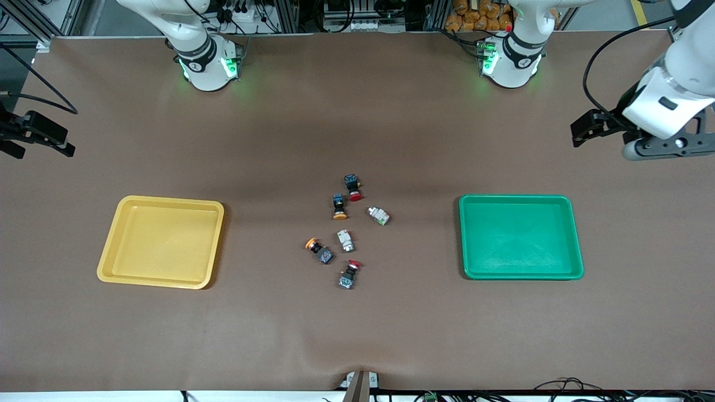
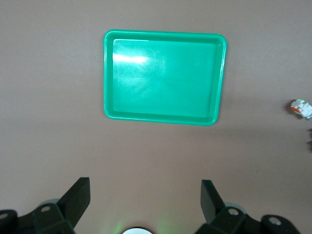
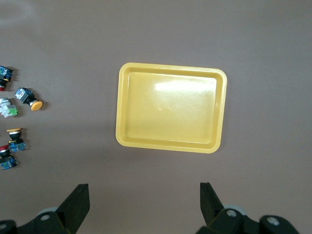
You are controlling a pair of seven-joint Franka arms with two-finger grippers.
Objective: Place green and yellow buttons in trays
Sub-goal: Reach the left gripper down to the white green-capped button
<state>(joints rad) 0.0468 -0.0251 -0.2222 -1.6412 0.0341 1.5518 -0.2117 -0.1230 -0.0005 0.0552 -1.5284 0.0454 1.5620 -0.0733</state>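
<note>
At the table's ends, the left arm has started moving and the right arm is still waiting; both trays sit bare and all the buttons lie in a loose cluster mid-table between them.

Left gripper [image 2: 145,204] hangs high over the left arm's end of the table, just past the green tray [image 1: 575,234], fingers spread wide, nothing held. Right gripper [image 3: 144,204] hangs over the right arm's end, past the yellow tray [image 1: 109,257], also wide and bare.

Cluster layout:
- green-tip button [image 1: 379,215] is the one closest to the green tray
- second green-tip button [image 1: 345,240] sits just nearer the camera than that one
- yellow-cap button [image 1: 338,206] lies just beside a red-cap switch [image 1: 352,187]
- second yellow-cap button [image 1: 319,249] is toward the yellow tray
- another red-cap switch [image 1: 348,276] is nearest the camera; leave both reds alone

Judgement for the first pick: left arm should likely take the outer green-tip button, since it stands apart from its neighbours. Come straight down and close across the body's narrow sides, not across the cap. Right arm can take the yellow-cap button nearer its tray. The yellow one by the red switch is riskier, as a finger could nudge the red. Stagger the arms so they don't crowd the cluster.
</note>
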